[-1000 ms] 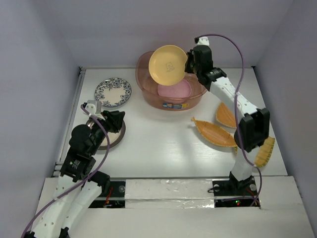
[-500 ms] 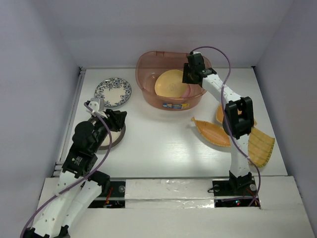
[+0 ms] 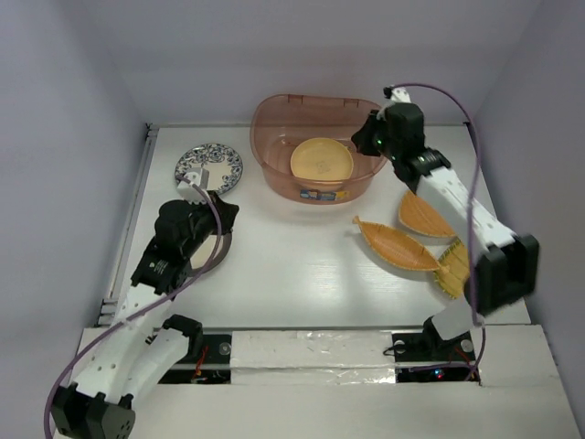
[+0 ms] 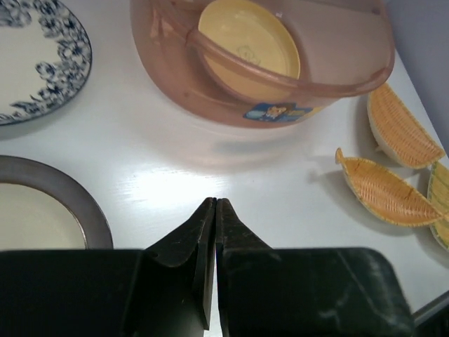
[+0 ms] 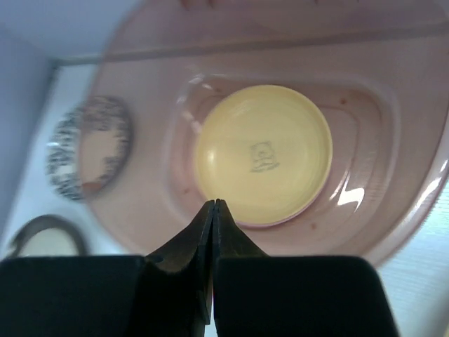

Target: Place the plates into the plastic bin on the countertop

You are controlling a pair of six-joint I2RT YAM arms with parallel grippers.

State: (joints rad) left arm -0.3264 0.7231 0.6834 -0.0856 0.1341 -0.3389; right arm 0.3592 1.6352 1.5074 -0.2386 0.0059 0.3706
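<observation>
- Release is being shown complete: the yellow plate (image 3: 322, 160), which was being held on edge over the plastic bin (image 3: 270, 155) a second ago, is now lying flat on the bin's floor.
- A thin pink edge is being glimpsed under it in the right wrist view. This is probably the pink plate (image 5: 284, 224) it is resting on, though blur and the tinted plastic are making that uncertain.
- The right gripper (image 5: 214, 205) is being drawn back from above the bin toward its right rim. Its jaws are pressed fully together and nothing is being held between them.
- The left gripper (image 4: 215, 203) is being carried well above the countertop (image 3: 292, 270), over the metallic-rimmed plate (image 4: 35, 210). Its jaws are likewise closed tight on nothing, and that plate is not yet being gripped.
- The floral plate (image 3: 208, 169) is being left on the countertop to the left of the bin, and the three fan-shaped plates (image 3: 395, 245) to its right, all outside it.
- By this reading two plates are being counted as delivered and five as outstanding. The metallic-rimmed plate looks the likeliest next pick for the left arm, and its jaws will need reopening first.
</observation>
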